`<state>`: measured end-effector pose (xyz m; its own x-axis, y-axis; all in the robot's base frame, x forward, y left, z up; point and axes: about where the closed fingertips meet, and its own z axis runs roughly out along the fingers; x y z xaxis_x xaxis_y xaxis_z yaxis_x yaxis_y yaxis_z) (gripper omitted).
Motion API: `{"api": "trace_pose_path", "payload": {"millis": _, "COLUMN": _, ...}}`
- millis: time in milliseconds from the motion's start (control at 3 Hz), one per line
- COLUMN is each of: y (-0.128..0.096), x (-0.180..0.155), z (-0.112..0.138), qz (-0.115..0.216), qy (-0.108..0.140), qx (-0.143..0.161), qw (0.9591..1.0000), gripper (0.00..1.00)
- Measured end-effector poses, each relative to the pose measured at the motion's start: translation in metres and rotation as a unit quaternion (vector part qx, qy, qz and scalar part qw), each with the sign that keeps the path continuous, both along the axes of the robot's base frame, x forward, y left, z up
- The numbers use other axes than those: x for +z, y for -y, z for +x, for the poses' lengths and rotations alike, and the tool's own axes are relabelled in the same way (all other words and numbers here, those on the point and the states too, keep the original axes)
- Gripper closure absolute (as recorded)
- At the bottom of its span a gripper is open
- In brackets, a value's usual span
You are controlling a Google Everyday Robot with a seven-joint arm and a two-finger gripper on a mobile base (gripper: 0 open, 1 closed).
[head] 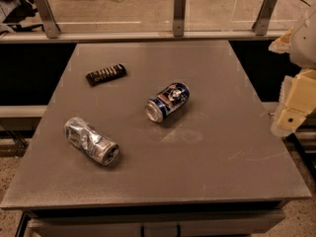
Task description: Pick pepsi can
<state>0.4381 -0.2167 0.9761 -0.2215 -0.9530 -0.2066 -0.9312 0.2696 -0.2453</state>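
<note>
Nearest the camera, the grey table (222,177) carried the dented silvery-blue can (90,141) on its front left, lying on its side and well apart from everything else; it was not the target. Farther in, close to the table's middle, the pepsi can (168,101) also lay on its side, smooth and dark blue, its round emblem turned upward; its long axis ran on a diagonal, the silver end pointing near-left toward the camera and the other end far-right. At about the same depth, the gripper (295,107) hung at the right edge of the view, off the table's right side and holding nothing; it was fully open. The can therefore lay well to the gripper's left across bare tabletop, with nothing between them; as I judge it, the reach would have to travel leftward and close across the can's narrow body, square to that diagonal. Farther back on the left sat the flat dark ribbed bar (105,74); beyond the table ran a railing (173,33).
</note>
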Motion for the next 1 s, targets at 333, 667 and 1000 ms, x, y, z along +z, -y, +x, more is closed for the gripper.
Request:
{"api": "trace_pose_path", "payload": {"millis": 333, "y": 0.0, "x": 0.0, "z": 0.0, "qz": 0.0, "qy": 0.0, "qx": 0.0, "qw": 1.0, "gripper": 0.0}}
{"api": "trace_pose_path", "payload": {"millis": 667, "y": -0.023, "x": -0.008, "z": 0.015, "qz": 0.012, "qy": 0.0, "qx": 0.053, "qw": 0.9985, "gripper": 0.0}}
{"api": "trace_pose_path", "payload": {"millis": 1000, "y": -0.067, "x": -0.024, "z": 0.036, "qz": 0.027, "qy": 0.014, "qx": 0.152, "qw": 0.988, "gripper": 0.0}}
